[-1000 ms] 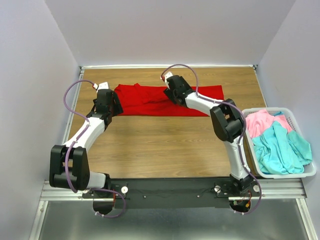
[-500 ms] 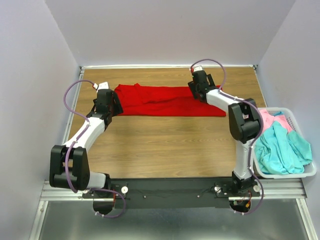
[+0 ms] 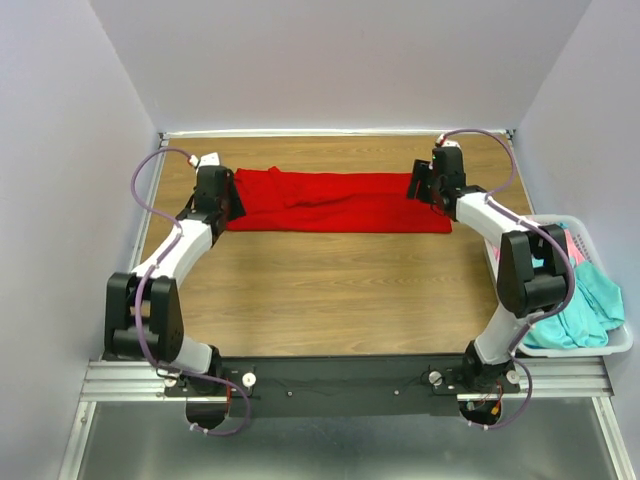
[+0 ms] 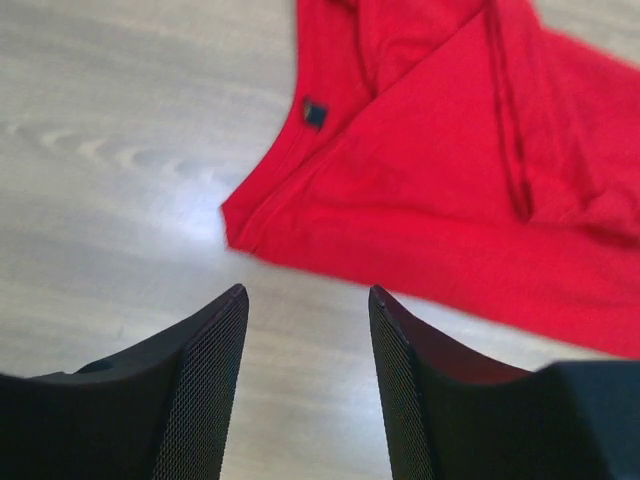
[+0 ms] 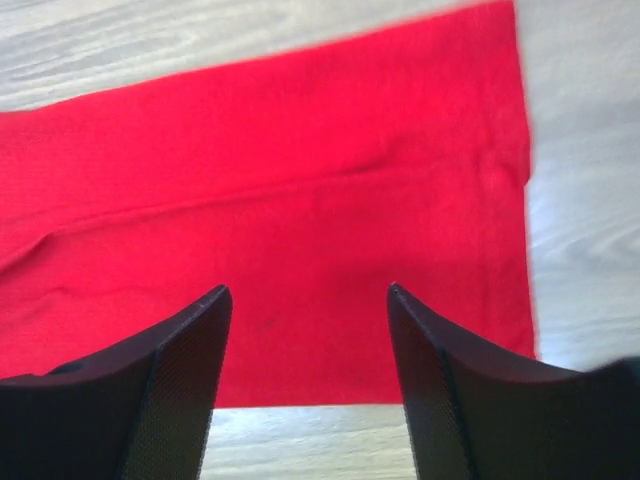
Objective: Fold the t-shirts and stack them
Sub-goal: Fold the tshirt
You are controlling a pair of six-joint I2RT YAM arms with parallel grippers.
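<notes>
A bright red t-shirt (image 3: 335, 200) lies as a long flat strip across the far part of the table. My left gripper (image 3: 230, 198) hovers at its left end, open. In the left wrist view the left gripper (image 4: 307, 292) has bare wood between its fingers, just short of the red t-shirt's (image 4: 450, 190) corner. My right gripper (image 3: 421, 186) is at the shirt's right end, also open. The right wrist view shows the right gripper (image 5: 308, 292) above the red t-shirt's (image 5: 300, 180) edge, holding nothing. A pink t-shirt (image 3: 572, 243) and a teal t-shirt (image 3: 590, 295) lie in the basket.
A white plastic laundry basket (image 3: 600, 348) stands at the table's right edge, partly behind my right arm. Bare wooden table (image 3: 330, 290) stretches between the shirt and the arm bases. Grey walls close in the back and both sides.
My right arm swung from the middle of the red shirt to its right end. My left gripper shifted slightly toward the back. Both jaws narrowed a little.
</notes>
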